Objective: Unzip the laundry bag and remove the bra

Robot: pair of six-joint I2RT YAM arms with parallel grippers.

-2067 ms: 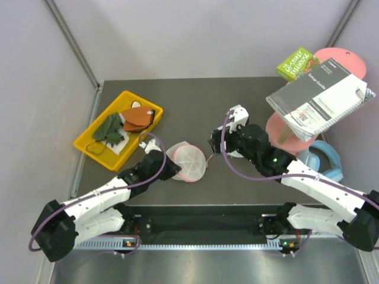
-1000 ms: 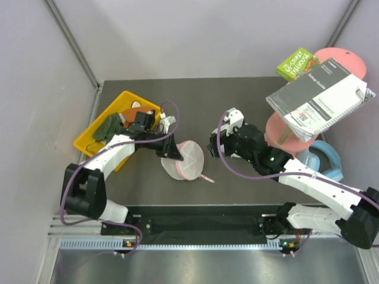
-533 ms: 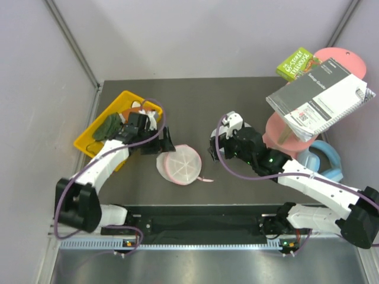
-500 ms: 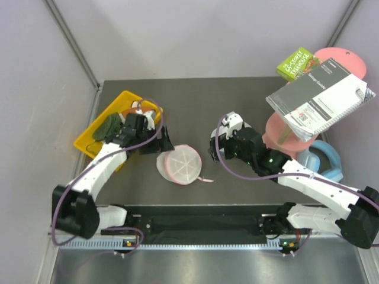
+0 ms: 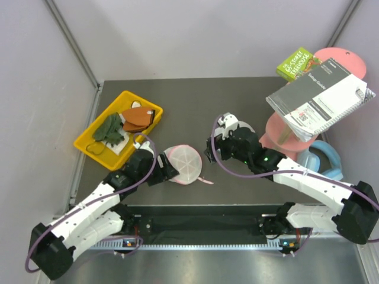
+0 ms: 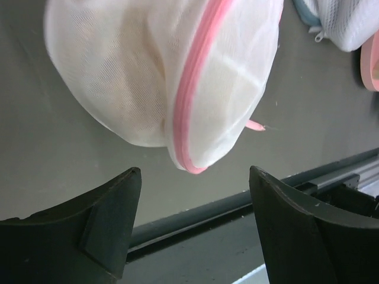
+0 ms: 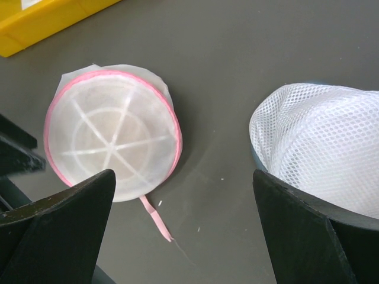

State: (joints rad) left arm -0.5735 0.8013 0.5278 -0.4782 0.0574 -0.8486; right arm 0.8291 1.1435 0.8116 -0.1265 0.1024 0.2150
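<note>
Top view: laundry bag sits on the table, toward the front edge, approx. mid-width. A pink strap trails from the bag's lower right. Left end effector is right at the bag's left side, fingers spread, gripping nothing. Right end effector hangs just right of the bag, apart from it, released & empty. Yellow tray lies up-left of the bag w/ reddish-brown pieces & dark green cloth in it.

Left wrist view: bag fills the top, pink rim running diagonally across it. Its lowest edge sits about level w/ the tips of the two dark fingers, in the gap between them, clear of both. Contents behind the mesh are too hazy to tell. A plain white mesh dome shows right of the bag.

Right wrist view: bag seen face-on, round, pink rim, pale ribs fanning from the centre, strap at its near edge. White dome is right of the bag, not touching it. Tray corner is up-left of the bag. Fingers stand wide apart w/ nothing between them.
</note>
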